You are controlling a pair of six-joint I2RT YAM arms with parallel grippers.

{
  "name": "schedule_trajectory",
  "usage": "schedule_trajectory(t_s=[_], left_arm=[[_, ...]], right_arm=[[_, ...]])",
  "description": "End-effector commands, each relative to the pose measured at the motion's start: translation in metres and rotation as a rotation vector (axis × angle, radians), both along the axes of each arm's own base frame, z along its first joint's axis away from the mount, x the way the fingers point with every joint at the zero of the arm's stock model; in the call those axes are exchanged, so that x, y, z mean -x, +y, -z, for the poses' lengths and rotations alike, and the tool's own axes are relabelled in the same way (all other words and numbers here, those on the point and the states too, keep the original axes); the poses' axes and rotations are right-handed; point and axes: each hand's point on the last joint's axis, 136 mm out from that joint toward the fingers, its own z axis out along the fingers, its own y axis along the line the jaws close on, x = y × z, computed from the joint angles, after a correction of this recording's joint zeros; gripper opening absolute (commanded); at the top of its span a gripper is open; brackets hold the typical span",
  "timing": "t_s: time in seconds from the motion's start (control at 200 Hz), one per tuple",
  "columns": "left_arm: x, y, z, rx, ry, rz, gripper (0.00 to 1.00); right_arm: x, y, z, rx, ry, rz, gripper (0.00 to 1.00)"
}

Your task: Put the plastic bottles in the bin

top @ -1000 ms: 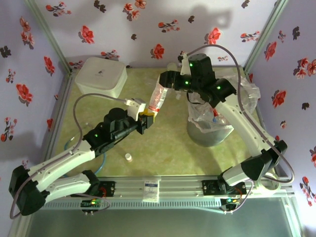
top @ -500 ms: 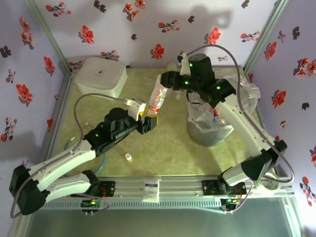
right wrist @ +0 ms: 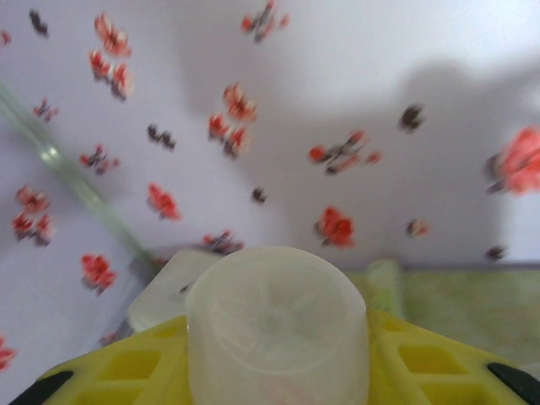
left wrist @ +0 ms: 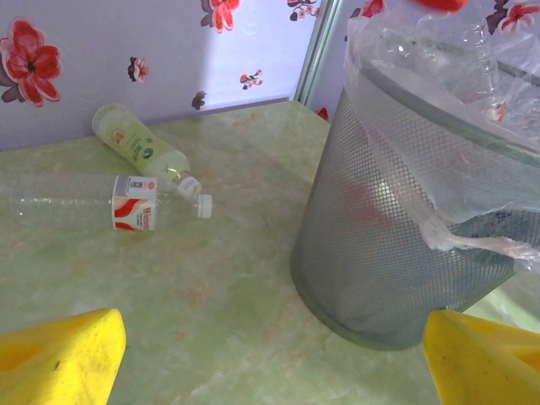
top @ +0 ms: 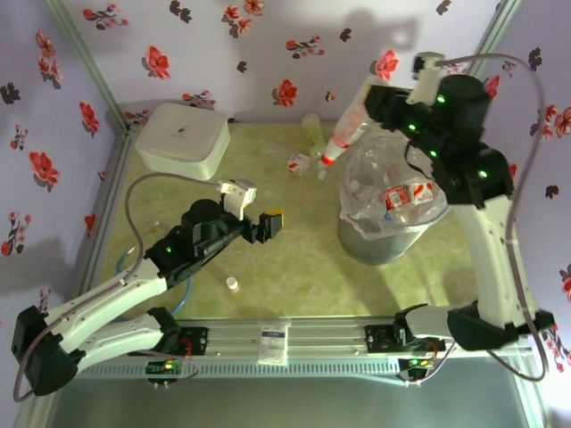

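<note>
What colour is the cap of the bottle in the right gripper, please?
Red; the held bottle has its cap clearest in the top external view.

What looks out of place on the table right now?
A loose white cap lies alone near the front, off any bottle. A green bottle and a red-labelled bottle lie on their sides at the back.
</note>
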Motion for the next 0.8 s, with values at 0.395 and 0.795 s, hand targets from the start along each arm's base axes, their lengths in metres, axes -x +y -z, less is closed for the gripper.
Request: schedule_trajectory(t_s=[0.395, 0.795], left_arm=[[-0.012, -0.006, 0.015, -0.032, 0.024, -0.03, 0.92], [-0.018, -0.008, 0.025, -0.057, 0.038, -0.042, 0.92]], right_arm=[[-0.02, -0.036, 0.075, 0.168, 0.16, 0.127, 0.4], [-0.019, -0.022, 0.208, 0.198, 0.479, 0.049, 0.4]])
